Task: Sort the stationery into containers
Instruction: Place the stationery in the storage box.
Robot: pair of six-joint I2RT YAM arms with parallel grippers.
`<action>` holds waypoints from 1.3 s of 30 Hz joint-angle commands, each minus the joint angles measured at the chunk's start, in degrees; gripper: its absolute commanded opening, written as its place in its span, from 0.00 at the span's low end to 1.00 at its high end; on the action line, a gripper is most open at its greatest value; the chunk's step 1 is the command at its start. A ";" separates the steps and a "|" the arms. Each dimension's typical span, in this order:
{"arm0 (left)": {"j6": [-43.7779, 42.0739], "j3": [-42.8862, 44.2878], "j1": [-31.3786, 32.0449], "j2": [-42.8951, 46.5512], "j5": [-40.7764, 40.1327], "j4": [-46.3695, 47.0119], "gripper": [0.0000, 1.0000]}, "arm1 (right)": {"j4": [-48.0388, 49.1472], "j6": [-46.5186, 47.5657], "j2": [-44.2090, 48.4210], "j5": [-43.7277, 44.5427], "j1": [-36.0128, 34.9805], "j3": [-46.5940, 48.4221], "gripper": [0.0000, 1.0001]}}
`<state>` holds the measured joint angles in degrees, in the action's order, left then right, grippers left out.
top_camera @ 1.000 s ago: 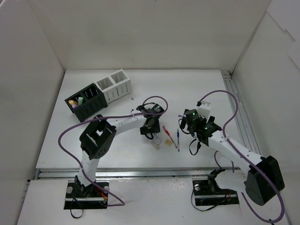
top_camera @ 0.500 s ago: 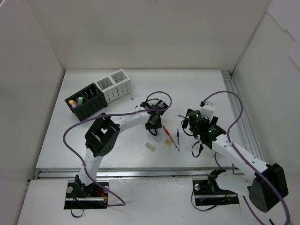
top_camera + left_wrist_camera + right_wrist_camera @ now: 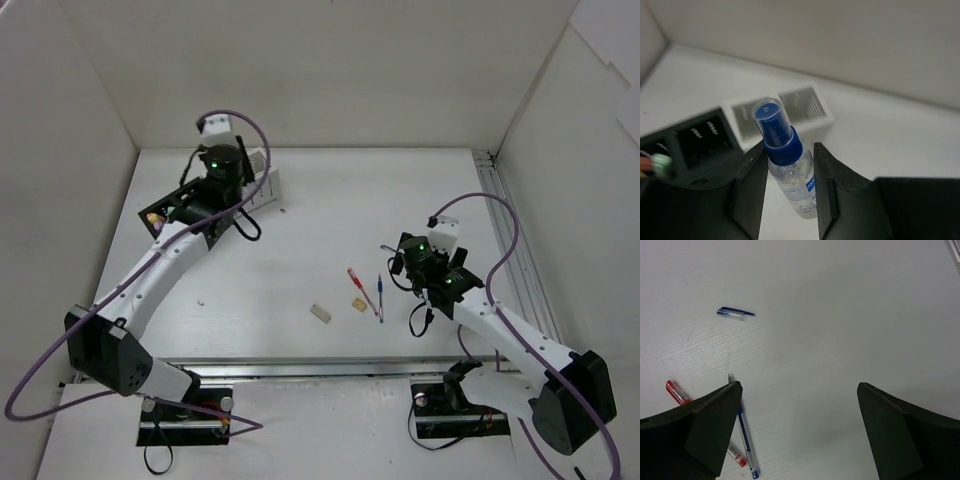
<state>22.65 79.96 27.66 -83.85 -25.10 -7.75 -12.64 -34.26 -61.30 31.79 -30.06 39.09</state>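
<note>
My left gripper [image 3: 789, 147] is shut on a small clear spray bottle [image 3: 792, 180] with a blue cap, held upright above the containers. Beneath it stand the white mesh container [image 3: 790, 106] and the black container [image 3: 700, 142], with a green highlighter [image 3: 660, 164] in the black one. From above, the left gripper [image 3: 205, 195] covers part of both containers. My right gripper [image 3: 800, 390] is open over bare table beside a blue pen [image 3: 746, 440], a red pen [image 3: 677, 391] and a clear-blue pen cap [image 3: 735, 314].
From above, the red pen [image 3: 362, 291] and blue pen [image 3: 380, 297] lie mid-table with a tan eraser [image 3: 357, 303] and a paler block [image 3: 320, 313] near them. White walls close in the table on three sides. A rail [image 3: 510, 250] runs along the right edge.
My left arm has swung from the middle of the table to the back left, over the containers, and its jaws have narrowed. The right arm has shifted only slightly.
</note>
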 commanded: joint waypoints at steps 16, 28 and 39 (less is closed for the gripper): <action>-11.50 -1.21 -21.24 -13.08 -9.97 25.15 0.00 | 0.69 3.41 -1.90 6.62 -0.70 1.52 0.98; -6.75 -4.99 -21.42 -14.67 -9.34 24.45 0.33 | 0.69 3.41 -0.58 3.28 -0.87 1.60 0.98; 1.49 -4.56 -20.89 -8.88 -7.95 11.38 0.91 | 0.60 2.80 4.77 -0.06 -1.14 -1.56 0.98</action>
<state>19.09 73.58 6.85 -98.94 -32.82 6.94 -12.64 -30.30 -59.53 31.83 -30.85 38.35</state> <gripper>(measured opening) 0.891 0.979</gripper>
